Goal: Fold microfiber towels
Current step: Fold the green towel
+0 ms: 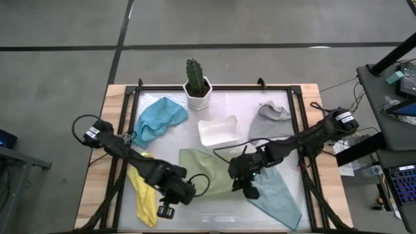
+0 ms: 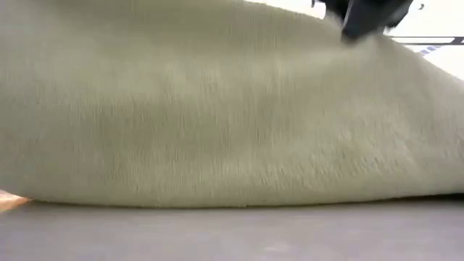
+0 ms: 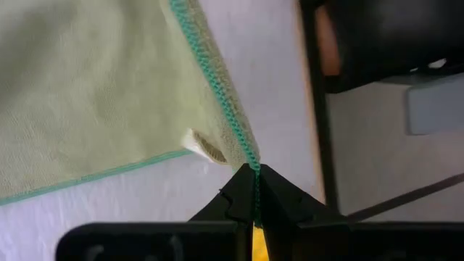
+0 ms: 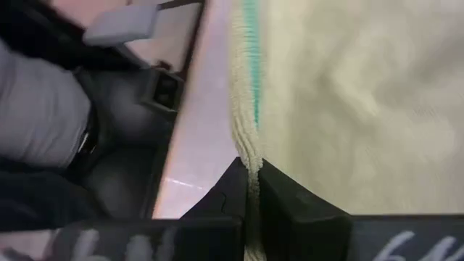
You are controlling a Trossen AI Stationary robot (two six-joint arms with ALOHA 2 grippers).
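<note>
The olive green towel (image 1: 205,170) lies at the table's near middle between my two grippers and fills the low view (image 2: 217,109). My left gripper (image 1: 185,192) is shut on its left side, and my right gripper (image 1: 242,179) is shut on its right side. The yellow towel (image 1: 142,194) lies under my left arm. The pale teal towel (image 1: 281,194) lies near right. The bright blue towel (image 1: 156,117) lies far left and the grey towel (image 1: 270,118) far right. My left gripper pinches the olive towel's green-stitched hem (image 3: 249,156) between its two fingers, right beside a corner with a small label. The hem runs straight into the fingertips. The cloth beyond spreads out on the table. My right gripper pinches the olive towel's edge (image 4: 249,156) between its two fingers, the green-stitched hem running into the fingertips. How many layers it holds I cannot tell. In the low view the cloth rises in a mound, its lower edge (image 2: 217,203) on the table.
A white tray (image 1: 219,130) stands at the table's middle, just beyond the olive towel. A potted cactus (image 1: 197,88) stands at the far edge. A dark metal frame (image 1: 304,130) runs round the table's sides.
</note>
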